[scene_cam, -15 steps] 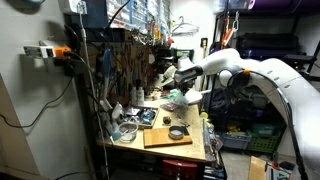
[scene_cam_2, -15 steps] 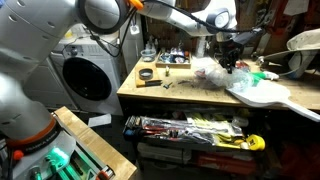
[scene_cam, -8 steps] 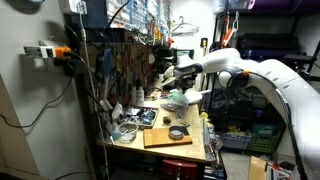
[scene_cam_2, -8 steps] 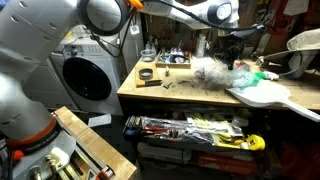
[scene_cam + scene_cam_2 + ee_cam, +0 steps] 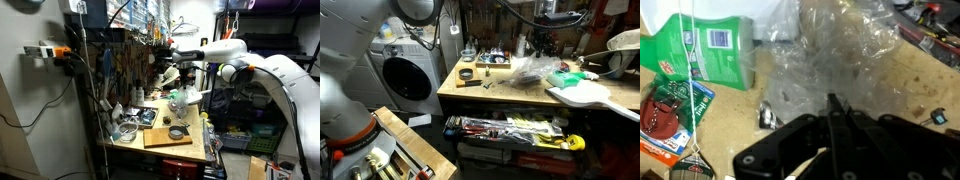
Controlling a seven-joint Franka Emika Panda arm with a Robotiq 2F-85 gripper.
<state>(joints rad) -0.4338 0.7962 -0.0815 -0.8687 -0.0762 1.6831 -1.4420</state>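
Note:
My gripper point(image 5: 830, 101) is shut, its two black fingers pressed together with thin plastic between them. It holds up a crumpled clear plastic bag point(image 5: 835, 45) over the worn wooden workbench point(image 5: 910, 95). In both exterior views the gripper point(image 5: 168, 52) point(image 5: 542, 48) holds the bag point(image 5: 180, 98) point(image 5: 535, 70) by its top. A green plastic bottle point(image 5: 715, 48) and a red-and-blue packet point(image 5: 668, 112) lie beside the bag.
A wooden board point(image 5: 167, 138) with a black tape roll point(image 5: 177, 132) lies at the bench's near end. Tools hang behind the bench point(image 5: 125, 65). A white appliance point(image 5: 410, 70), a black roll point(image 5: 467, 73), a white shaped board point(image 5: 585, 96) and an open tool drawer point(image 5: 510, 128) are nearby.
The gripper has risen, pulling the plastic bag up with it.

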